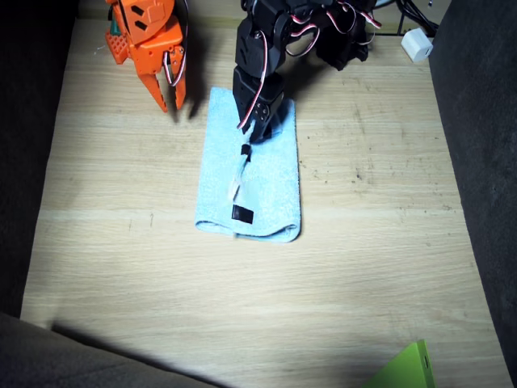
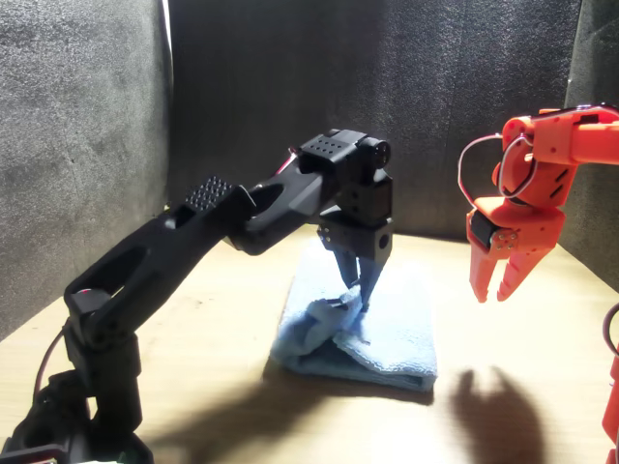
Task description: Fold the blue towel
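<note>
The blue towel (image 1: 266, 182) lies lengthwise in the middle of the wooden table, folded to a narrow strip with a rounded fold at its near end. A black tape tab (image 1: 242, 214) and a pale edge strip show on top. My left gripper (image 1: 247, 139), on the black arm, points down onto the far half of the towel (image 2: 387, 343) and is shut on a pinched ridge of cloth that stands slightly raised. My right gripper (image 1: 168, 99), on the orange arm, hangs just off the towel's far corner with its jaws slightly apart and nothing between them. It also hangs clear of the cloth in the front view (image 2: 493, 290).
A white block (image 1: 418, 44) and cables lie at the far edge behind the left arm. A green object (image 1: 408, 368) pokes in at the near edge. Dark foam walls (image 1: 485, 162) border the table (image 1: 380, 267).
</note>
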Motion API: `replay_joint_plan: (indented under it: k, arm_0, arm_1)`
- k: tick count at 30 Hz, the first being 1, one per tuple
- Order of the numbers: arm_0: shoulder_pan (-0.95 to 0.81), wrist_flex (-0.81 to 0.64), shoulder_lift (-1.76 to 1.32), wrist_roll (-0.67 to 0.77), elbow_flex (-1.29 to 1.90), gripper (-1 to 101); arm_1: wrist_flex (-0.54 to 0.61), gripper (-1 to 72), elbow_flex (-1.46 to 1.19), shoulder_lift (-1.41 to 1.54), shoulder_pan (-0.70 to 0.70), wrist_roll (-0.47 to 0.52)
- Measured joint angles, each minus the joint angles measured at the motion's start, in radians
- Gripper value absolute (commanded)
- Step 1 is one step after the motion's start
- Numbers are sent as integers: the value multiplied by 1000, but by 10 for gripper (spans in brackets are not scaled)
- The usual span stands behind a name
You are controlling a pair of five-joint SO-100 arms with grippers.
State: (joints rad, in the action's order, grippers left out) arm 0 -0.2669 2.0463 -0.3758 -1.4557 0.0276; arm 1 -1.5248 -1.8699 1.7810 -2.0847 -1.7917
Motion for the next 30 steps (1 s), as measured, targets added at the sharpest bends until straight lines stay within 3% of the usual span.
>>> replay_joint_plan:
  k: [7, 12, 19, 30]
  arm_0:
    - [-5, 3, 57, 29, -26, 247]
    - [-64, 3, 54, 49, -20, 465]
    - [-124, 3, 5, 18, -8, 526]
    - [-66, 3, -18, -29, 2, 562]
  arm_1:
    - [0, 135, 0, 0, 0, 0]
    - [0, 133, 0, 0, 0, 0]
    - [0, 132, 0, -8, -2, -12]
    - [0, 134, 0, -8, -2, -18]
